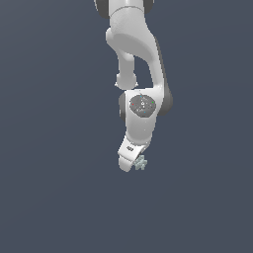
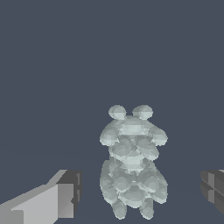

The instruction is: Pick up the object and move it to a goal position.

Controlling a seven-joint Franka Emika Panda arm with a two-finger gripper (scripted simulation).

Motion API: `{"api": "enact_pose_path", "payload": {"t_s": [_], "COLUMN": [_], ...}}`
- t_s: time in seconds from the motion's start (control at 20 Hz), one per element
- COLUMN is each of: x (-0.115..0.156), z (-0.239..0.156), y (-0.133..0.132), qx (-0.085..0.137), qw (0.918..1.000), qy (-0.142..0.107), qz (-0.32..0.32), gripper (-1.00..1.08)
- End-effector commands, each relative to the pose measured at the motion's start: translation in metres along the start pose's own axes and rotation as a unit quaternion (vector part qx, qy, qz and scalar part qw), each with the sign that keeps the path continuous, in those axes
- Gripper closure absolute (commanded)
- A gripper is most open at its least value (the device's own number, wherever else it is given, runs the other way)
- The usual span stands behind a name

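The object (image 2: 131,166) is a pale grey-green knobbly lump with two round bumps at one end. In the wrist view it lies lengthwise between the two fingers of my gripper (image 2: 141,190). One grey fingertip (image 2: 70,192) and the other fingertip (image 2: 213,188) each stand off from it with a visible gap, so the gripper is open. In the exterior view my white gripper (image 1: 132,165) points down and tilts slightly. The object (image 1: 141,162) peeks out at its tip, on the exterior view's right side.
A flat, dark blue-grey surface (image 1: 59,197) fills both views. The white arm (image 1: 136,44) comes down from the top of the exterior view.
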State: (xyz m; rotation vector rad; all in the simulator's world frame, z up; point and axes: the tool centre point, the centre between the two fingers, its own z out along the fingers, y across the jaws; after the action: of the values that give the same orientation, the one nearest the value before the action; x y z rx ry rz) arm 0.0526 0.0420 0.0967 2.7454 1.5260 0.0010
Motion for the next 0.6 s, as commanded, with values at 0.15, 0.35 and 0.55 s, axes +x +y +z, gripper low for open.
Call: {"api": "enact_pose_path", "payload": {"t_s": [0.15, 0.35, 0.55], "x": [0.0, -0.001, 0.0], "z": [0.028, 0.041, 0.042], "y": [-0.001, -0.001, 0.0], "qx": [0.001, 0.0, 0.0], "qw": [1.0, 1.0, 1.0], "qy": [0.0, 0.0, 0.0], "qz": [-0.002, -0.002, -0.002], "gripper": [-0.92, -0.92, -0.92]}}
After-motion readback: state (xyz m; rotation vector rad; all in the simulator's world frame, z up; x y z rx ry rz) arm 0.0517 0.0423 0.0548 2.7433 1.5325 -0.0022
